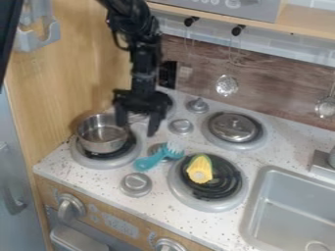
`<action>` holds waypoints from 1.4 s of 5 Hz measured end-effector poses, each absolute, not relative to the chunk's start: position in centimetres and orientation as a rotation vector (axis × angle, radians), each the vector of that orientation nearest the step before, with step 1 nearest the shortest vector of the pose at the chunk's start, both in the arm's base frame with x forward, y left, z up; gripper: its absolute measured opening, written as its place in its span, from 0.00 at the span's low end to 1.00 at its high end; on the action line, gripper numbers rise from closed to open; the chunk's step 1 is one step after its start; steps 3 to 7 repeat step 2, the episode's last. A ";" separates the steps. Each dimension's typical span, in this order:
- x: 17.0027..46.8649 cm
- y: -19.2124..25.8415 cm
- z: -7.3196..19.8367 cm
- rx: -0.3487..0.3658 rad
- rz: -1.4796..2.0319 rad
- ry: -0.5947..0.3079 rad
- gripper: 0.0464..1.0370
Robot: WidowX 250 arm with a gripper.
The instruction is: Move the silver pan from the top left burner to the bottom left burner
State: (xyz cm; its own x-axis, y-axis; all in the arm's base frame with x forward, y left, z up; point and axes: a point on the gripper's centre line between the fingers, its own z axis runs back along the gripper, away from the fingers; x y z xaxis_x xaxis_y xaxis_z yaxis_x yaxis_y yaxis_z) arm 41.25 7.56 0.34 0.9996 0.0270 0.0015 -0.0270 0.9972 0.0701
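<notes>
The silver pan [99, 140] sits on the bottom left burner [97, 163], upright and set toward the burner's rear left, with some black coil exposed along its front right. The gripper [138, 123] hangs at the pan's right side, its two fingers pointing down and standing well apart; a bit of metal, apparently the pan's handle, shows between them. Whether either finger touches it I cannot tell, and no firm hold is evident. Behind the gripper lies the top left burner [173, 106], partly hidden by it. In front and to the right, a teal brush [151, 161] with pale bristles lies on the speckled counter [105, 183]. The bottom right burner [230, 202] bears a yellow toy [200, 172] with a green end; the top right burner [252, 143] bears a round metal lid [232, 126]. Further right, the grey sink [292, 208] is set into the counter. On the rear wall, a perforated metal utensil [227, 86] hangs from a black hook [238, 30].
</notes>
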 end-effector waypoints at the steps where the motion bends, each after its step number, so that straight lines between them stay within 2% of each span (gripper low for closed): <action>1: 41.2 6.8 1.2 0.048 -0.019 -0.047 0.96; 7: 41.0 6.7 1.1 0.041 -0.040 -0.045 0.96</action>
